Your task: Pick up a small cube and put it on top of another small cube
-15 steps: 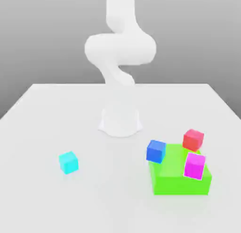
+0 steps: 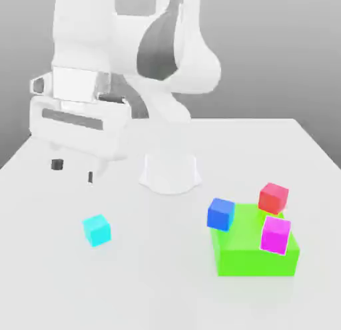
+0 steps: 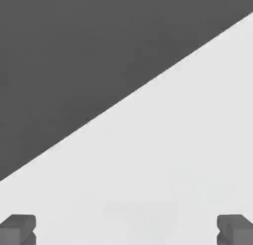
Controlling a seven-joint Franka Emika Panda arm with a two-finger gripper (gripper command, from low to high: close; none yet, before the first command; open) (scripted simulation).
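The white arm's fingers (image 2: 73, 170) hung spread wide and empty above the white tabletop (image 2: 153, 282), beyond the small plain cyan cube (image 2: 97, 229), which sat alone at the exterior view's left, well apart from the green block (image 2: 248, 254).

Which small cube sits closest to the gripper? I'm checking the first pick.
The cyan cube, alone on the table just below the open gripper; the blue, red and magenta cubes cluster at the green block.
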